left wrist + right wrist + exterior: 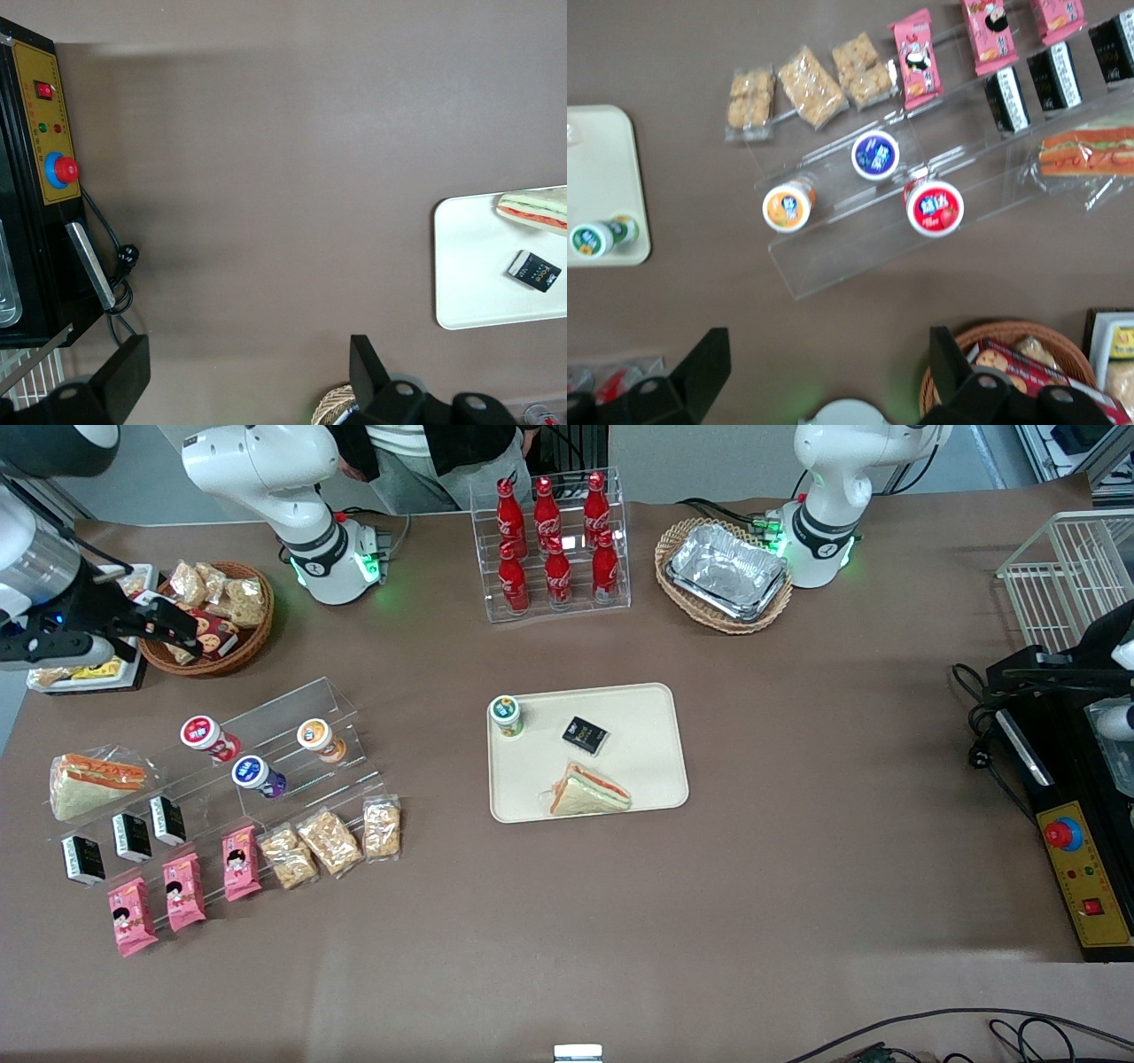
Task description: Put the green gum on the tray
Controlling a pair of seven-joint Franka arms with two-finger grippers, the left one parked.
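Observation:
The green gum [507, 716], a small green canister with a white lid, stands upright on the cream-beige tray [651, 717], in the tray corner toward the working arm's end and farther from the front camera. It also shows in the right wrist view [592, 239], on the tray's corner [607, 150]. My gripper [182, 627] is open and empty. It hangs high over the wicker snack basket [232, 646] at the working arm's end of the table, well apart from the tray. Its open fingers [709, 359] show in the right wrist view at the bottom edge.
A wrapped sandwich [587, 792] and a black packet [584, 734] lie on the tray. A clear stepped stand [292, 708] holds red-lidded [203, 734], orange-lidded [315, 737] and purple [253, 773] canisters. A cola bottle rack [554, 545] and a basket of foil trays [725, 571] stand farther back.

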